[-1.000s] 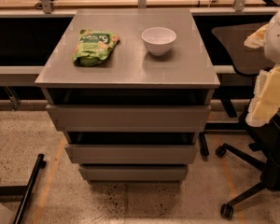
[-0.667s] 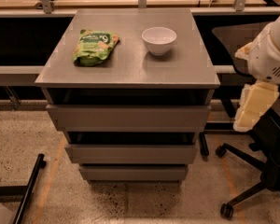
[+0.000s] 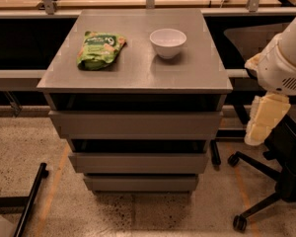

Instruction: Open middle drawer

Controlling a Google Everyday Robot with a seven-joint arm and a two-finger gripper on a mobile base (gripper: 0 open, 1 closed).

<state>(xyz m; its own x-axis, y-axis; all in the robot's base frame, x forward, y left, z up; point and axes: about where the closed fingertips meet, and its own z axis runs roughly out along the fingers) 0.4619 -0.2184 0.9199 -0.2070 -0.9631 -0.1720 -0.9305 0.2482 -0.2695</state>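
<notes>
Rightward, gripper [image 3: 256, 132] hangs off cabinet [image 3: 138, 75] edge, apart from middle drawer [image 3: 138, 162].

Floor [image 3: 138, 211] before the middle drawer [image 3: 138, 162]: left unobstructed. Right flank: taken up by an office chair [image 3: 286, 191], with the gripper [image 3: 255, 135] held above it, apart from the drawer fronts. Lower left: crossed by a black bar [image 3: 29, 196].

- My arm [image 3: 285, 58] is at the right edge of the view, white and rounded, well to the right of the middle drawer [image 3: 138, 162] and higher than it.
- My gripper [image 3: 260, 125] hangs under the wrist, cream coloured, and points down to the floor.
- The gripper is off the right end of the middle drawer, well above its front, apart from it.
</notes>
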